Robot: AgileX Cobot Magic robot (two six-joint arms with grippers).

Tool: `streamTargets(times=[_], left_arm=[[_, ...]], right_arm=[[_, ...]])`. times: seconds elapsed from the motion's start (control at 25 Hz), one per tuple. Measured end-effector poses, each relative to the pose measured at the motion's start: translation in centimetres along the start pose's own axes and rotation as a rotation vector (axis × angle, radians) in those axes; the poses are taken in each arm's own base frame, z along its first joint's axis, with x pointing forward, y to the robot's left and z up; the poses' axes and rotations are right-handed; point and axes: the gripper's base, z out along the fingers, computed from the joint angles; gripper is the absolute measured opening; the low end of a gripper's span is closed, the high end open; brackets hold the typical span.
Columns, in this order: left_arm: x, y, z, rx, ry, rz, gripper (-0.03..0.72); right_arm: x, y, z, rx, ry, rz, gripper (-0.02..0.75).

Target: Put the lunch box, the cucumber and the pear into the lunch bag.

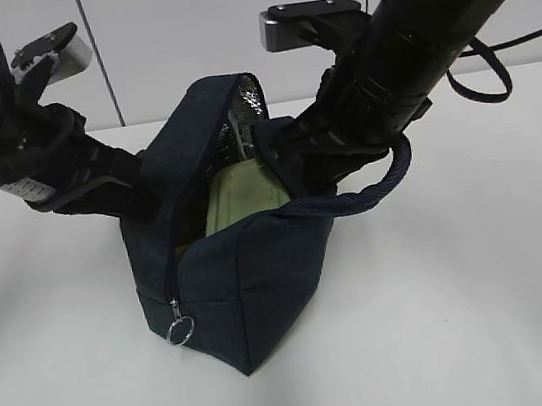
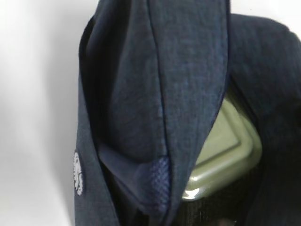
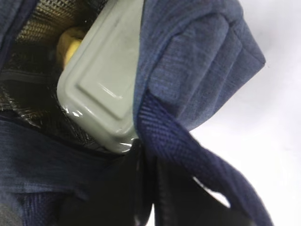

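Observation:
The navy lunch bag (image 1: pixel 252 286) stands open in the middle of the white table. Inside it lies the lunch box (image 1: pixel 240 197), its sage-green lid up, also seen in the wrist views (image 2: pixel 225 146) (image 3: pixel 103 75). The yellow pear (image 3: pixel 70 44) sits at the front left of the box against the foil lining. The cucumber is hidden. My left gripper (image 1: pixel 144 196) is shut on the bag's left rim, holding the flap (image 2: pixel 188 70) up. At the right rim, beside the handle (image 3: pixel 188 150), my right gripper (image 3: pixel 160 188) is shut on the fabric.
The zipper's metal ring pull (image 1: pixel 180 330) hangs at the bag's front corner. The looped handle (image 1: pixel 380 188) droops under the right arm. White table (image 1: pixel 489 314) surrounds the bag; a wall stands behind.

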Motion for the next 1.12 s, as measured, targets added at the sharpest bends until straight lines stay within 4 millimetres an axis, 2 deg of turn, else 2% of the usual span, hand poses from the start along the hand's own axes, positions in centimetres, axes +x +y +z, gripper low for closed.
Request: streamTargets(times=[0.08,0.12,0.28,0.36,0.4,0.6,0.96,1.12], left_arm=[[0.0,0.0,0.0,-0.001,-0.002,0.000,0.042],[0.0,0.0,0.0,-0.002,-0.004,-0.001,0.084],[-0.1,-0.1,-0.3,-0.004,-0.014,-0.002,0.302],[-0.1,-0.3,-0.8,-0.006,-0.026,0.004,0.350],[-0.2,-0.4,-1.0,-0.007,-0.034,0.008,0.362],[-0.4,-1.2,-3.1,-0.038,-0.100,0.048,0.378],[-0.3,-2.1,-5.9,-0.095,-0.176,0.102,0.381],[-0.2,-2.3,-6.8,-0.116,-0.222,0.113,0.381]], right_arm=[[0.0,-0.1,0.0,0.007,-0.004,-0.006,0.033],[-0.1,-0.1,0.0,0.010,-0.008,-0.008,0.057],[-0.5,0.0,-0.5,0.013,-0.060,-0.024,0.319],[-0.6,0.2,-0.8,-0.003,-0.072,-0.043,0.440],[-0.6,0.3,-0.8,-0.012,-0.076,-0.049,0.470],[-0.8,0.7,-1.2,-0.049,-0.104,-0.070,0.505],[-1.0,1.5,-4.1,-0.061,-0.201,-0.109,0.508],[-0.3,1.7,-5.1,-0.066,-0.224,-0.113,0.508]])
